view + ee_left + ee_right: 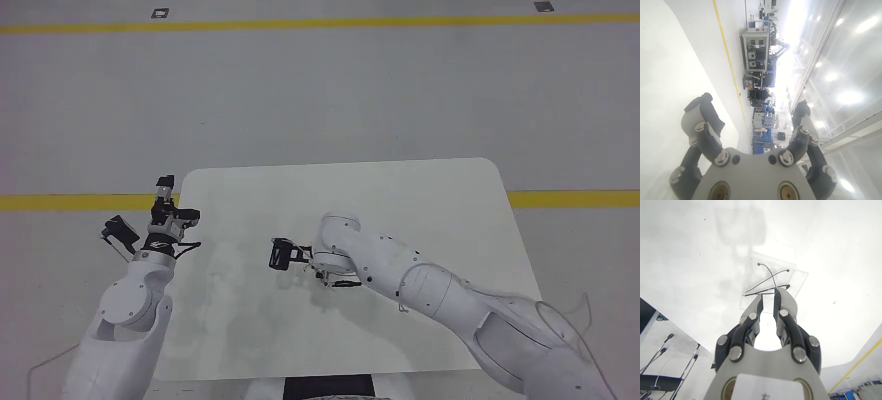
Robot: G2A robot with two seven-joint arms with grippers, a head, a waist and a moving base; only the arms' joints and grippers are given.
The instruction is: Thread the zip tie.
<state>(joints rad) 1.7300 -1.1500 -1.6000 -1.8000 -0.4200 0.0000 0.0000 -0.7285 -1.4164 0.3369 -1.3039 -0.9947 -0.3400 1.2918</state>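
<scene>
Three black zip ties (780, 273) lie crossed in a shallow clear tray (800, 280) on the white table (696, 256). My right gripper (769, 292) hangs just over the tray, narrowly open, its tips on either side of the nearest tie (753, 293); I cannot tell if they touch it. From above, the right gripper (281, 254) is near the table's middle. My left gripper (754, 100) is wide open and holds nothing. It is raised at the table's left edge (170, 205), pointing away from the tray.
The white table (400, 200) has rounded corners and bare surface around the tray. A yellow floor line (320, 24) runs beyond the far edge. Stands and cables (668, 349) show past one table edge in the right wrist view.
</scene>
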